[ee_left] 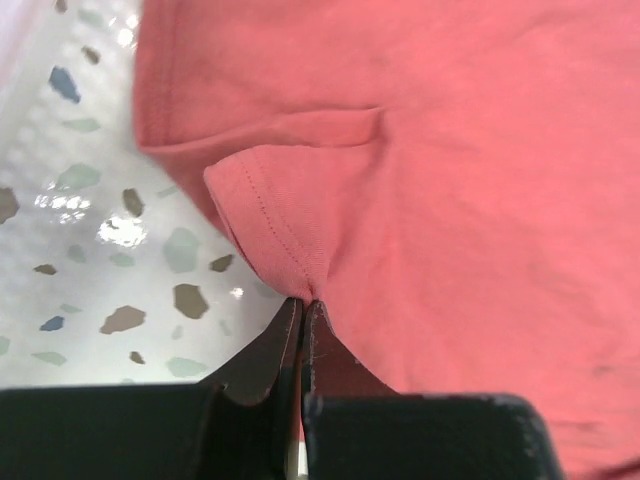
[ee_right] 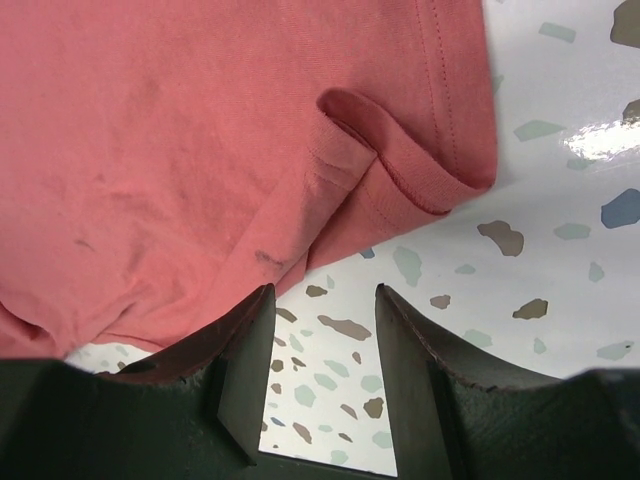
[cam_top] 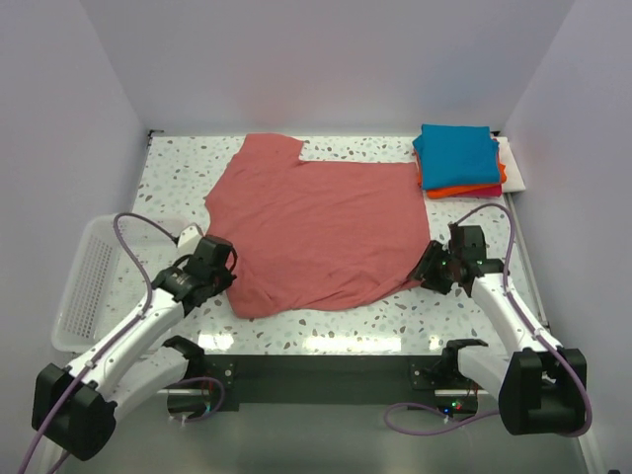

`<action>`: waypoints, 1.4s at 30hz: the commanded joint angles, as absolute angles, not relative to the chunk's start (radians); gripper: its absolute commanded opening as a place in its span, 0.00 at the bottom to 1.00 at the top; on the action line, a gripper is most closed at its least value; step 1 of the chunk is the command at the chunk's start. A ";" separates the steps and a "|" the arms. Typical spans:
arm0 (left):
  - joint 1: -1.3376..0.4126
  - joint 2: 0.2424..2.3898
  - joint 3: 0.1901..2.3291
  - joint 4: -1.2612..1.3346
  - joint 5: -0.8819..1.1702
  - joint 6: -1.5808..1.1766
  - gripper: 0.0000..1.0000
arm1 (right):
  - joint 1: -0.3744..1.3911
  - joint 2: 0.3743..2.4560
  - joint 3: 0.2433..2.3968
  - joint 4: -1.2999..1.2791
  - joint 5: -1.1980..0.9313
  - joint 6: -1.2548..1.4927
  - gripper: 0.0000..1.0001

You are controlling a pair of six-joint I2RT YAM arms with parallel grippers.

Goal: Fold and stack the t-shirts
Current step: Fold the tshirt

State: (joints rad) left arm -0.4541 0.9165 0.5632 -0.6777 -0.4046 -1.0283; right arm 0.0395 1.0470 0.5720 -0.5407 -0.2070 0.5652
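The large dusty-red t-shirt point(cam_top: 316, 227) lies spread on the speckled table. My left gripper point(cam_top: 219, 269) is at its near left edge and is shut on a pinch of the red cloth point(ee_left: 290, 240) by the hem. My right gripper point(cam_top: 431, 267) is open at the shirt's near right corner; its fingers point(ee_right: 250, 340) stand over bare table just beside the folded hem point(ee_right: 400, 180) and hold nothing. A folded stack sits at the far right: the teal-blue shirt point(cam_top: 456, 153) on top, the orange one point(cam_top: 464, 190) and a magenta edge point(cam_top: 489, 193) below.
A white mesh basket point(cam_top: 84, 281) stands at the left table edge beside the left arm. White walls enclose the table on three sides. A white board point(cam_top: 512, 163) lies under the folded stack.
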 commanded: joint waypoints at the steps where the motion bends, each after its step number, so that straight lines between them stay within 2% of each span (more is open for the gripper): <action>1: -0.459 0.862 0.633 -0.736 -0.373 -0.996 0.00 | 0.046 1.034 0.577 -0.523 -0.189 0.577 0.48; 9: -0.459 0.825 0.641 -0.767 -0.337 -0.986 0.00 | 0.060 1.089 0.566 -0.439 -0.170 0.630 0.37; 24: -0.459 0.801 0.689 -0.808 -0.331 -0.962 0.00 | 0.104 1.198 0.542 -0.311 -0.097 0.692 0.35; 28: -0.459 0.787 0.701 -0.825 -0.331 -0.959 0.00 | 0.107 1.213 0.535 -0.305 -0.086 0.693 0.24; 29: -0.459 0.784 0.703 -0.830 -0.330 -0.960 0.00 | 0.107 1.210 0.534 -0.308 -0.084 0.695 0.16; 32: -0.459 0.766 0.707 -0.848 -0.321 -0.969 0.00 | 0.107 1.163 0.534 -0.345 -0.077 0.693 0.02; 33: -0.459 0.755 0.709 -0.853 -0.316 -0.971 0.00 | 0.107 1.141 0.535 -0.359 -0.072 0.692 0.00; 42: -0.459 0.646 0.719 -0.963 -0.299 -1.084 0.00 | 0.107 0.855 0.528 -0.629 -0.123 0.673 0.00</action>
